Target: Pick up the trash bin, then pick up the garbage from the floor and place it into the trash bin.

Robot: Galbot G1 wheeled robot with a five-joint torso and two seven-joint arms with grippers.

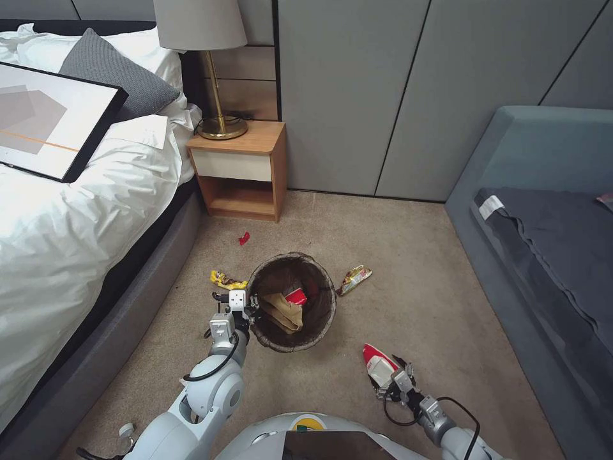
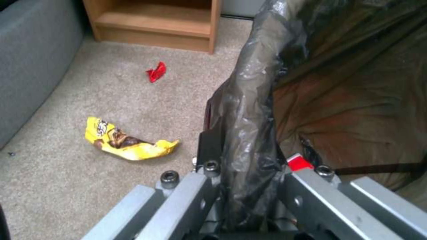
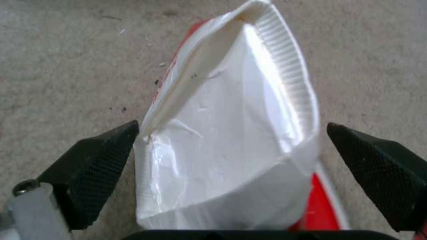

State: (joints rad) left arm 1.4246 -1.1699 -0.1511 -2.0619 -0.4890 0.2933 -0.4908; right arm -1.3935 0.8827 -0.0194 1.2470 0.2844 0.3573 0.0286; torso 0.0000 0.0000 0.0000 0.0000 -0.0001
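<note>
Closest to us, our right gripper [image 3: 231, 146] reaches low over the carpet [image 1: 408, 255], fingers spread either side of a flattened red-and-white paper cup [image 3: 227, 133], not yet pressing it. Our left gripper [image 1: 246, 305] is stretched forward, pinching the bagged rim of the trash bin [image 1: 322, 319]. Beside the bin lie a yellow wrapper [image 2: 129, 143], a red scrap [image 2: 155, 71] and another snack wrapper [image 1: 353, 278].

Open beige carpet [image 1: 396, 255] lies ahead of me. The grey-framed bed [image 1: 96, 345] walls my left, the blue-grey sofa [image 1: 511, 211] my right, and the bag-lined round dark brown trash bin [image 1: 292, 311] stands between my arms.
</note>
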